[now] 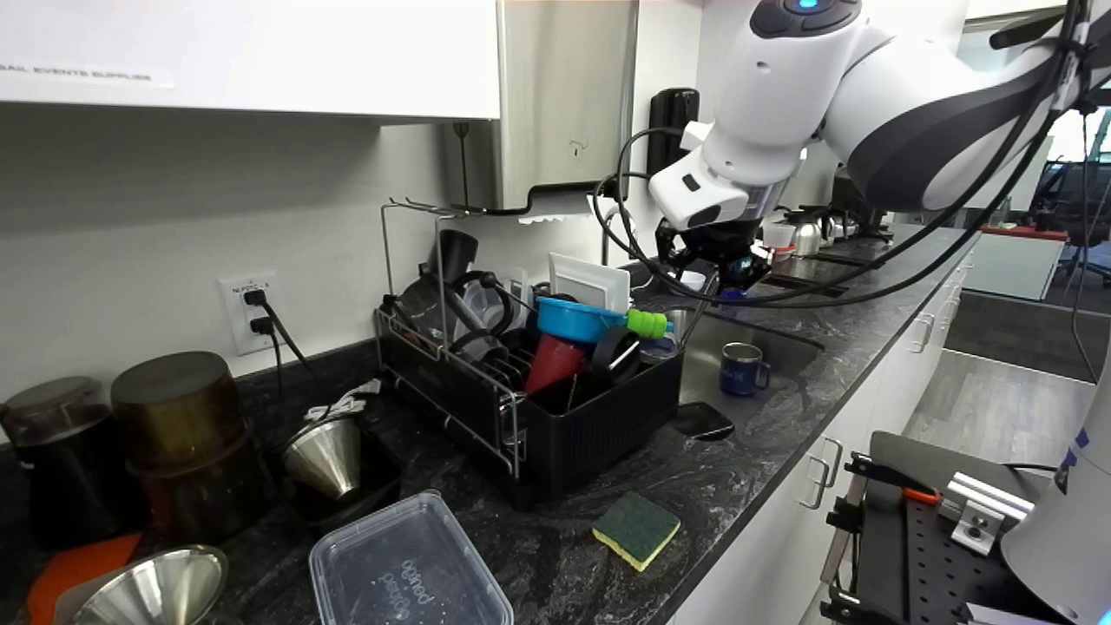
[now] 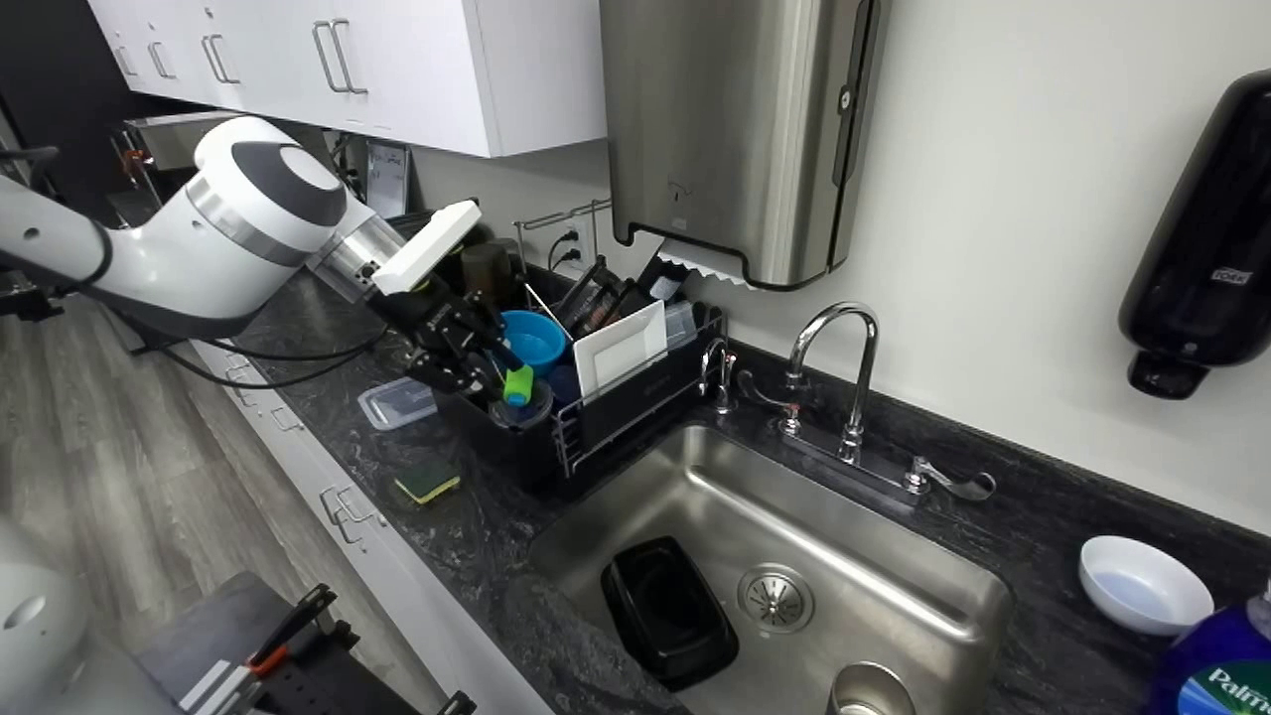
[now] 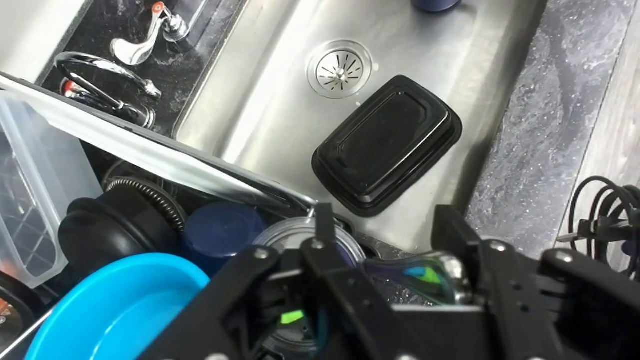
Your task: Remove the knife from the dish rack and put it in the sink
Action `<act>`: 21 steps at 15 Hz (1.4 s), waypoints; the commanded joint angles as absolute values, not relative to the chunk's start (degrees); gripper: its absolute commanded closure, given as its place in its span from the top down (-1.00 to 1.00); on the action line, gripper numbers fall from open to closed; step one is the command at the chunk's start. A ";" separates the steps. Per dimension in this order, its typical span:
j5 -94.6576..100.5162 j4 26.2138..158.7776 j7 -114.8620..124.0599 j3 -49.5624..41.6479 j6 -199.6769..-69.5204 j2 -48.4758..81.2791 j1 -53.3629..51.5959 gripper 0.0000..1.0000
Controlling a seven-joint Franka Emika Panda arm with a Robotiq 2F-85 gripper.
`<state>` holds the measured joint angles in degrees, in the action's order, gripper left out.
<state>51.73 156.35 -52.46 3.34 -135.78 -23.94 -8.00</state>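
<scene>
The black dish rack (image 1: 599, 434) stands on the dark counter, filled with dishes, in both exterior views. My gripper (image 3: 384, 217) is over its sink-side end, jaws apart. In the wrist view a shiny metal utensil (image 3: 450, 272) crosses the gap between them, its rounded end close to the right finger; whether they touch I cannot tell. A metal handle (image 1: 697, 312) leans up from the rack toward the gripper in an exterior view. I cannot pick out the knife; a narrow teal strip (image 3: 322, 322) behind the left finger is too hidden to name. Beyond the rack lies the steel sink (image 2: 824, 536).
In the rack sit a blue bowl (image 3: 130, 305), a white square plate (image 1: 590, 282) and a green utensil (image 2: 517, 385). The sink holds a black container (image 3: 390, 145) and a blue mug (image 1: 742, 369). A faucet (image 2: 844, 377) and a towel dispenser (image 2: 735, 129) stand along the wall.
</scene>
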 commanded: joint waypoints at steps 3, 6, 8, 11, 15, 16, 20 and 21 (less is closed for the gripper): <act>52.57 156.39 -49.56 4.14 -133.04 -23.75 -8.72 -0.81; 52.78 156.25 -48.69 4.15 -132.61 -23.61 -8.84 -1.00; 53.01 156.13 -47.95 4.22 -132.70 -23.63 -8.80 -0.94; 52.97 155.18 -46.62 4.74 -132.27 -23.69 -8.97 -0.94; 51.85 151.37 -44.41 6.01 -129.29 -22.92 -9.77 -0.94; 51.77 150.47 -44.01 6.28 -128.47 -22.77 -9.94 -0.94; 51.64 148.05 -44.52 6.52 -124.33 -22.67 -10.80 -0.94; 51.57 147.60 -44.83 6.46 -123.25 -22.66 -10.94 -0.94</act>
<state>51.32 150.07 -45.95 6.00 -126.04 -23.79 -10.76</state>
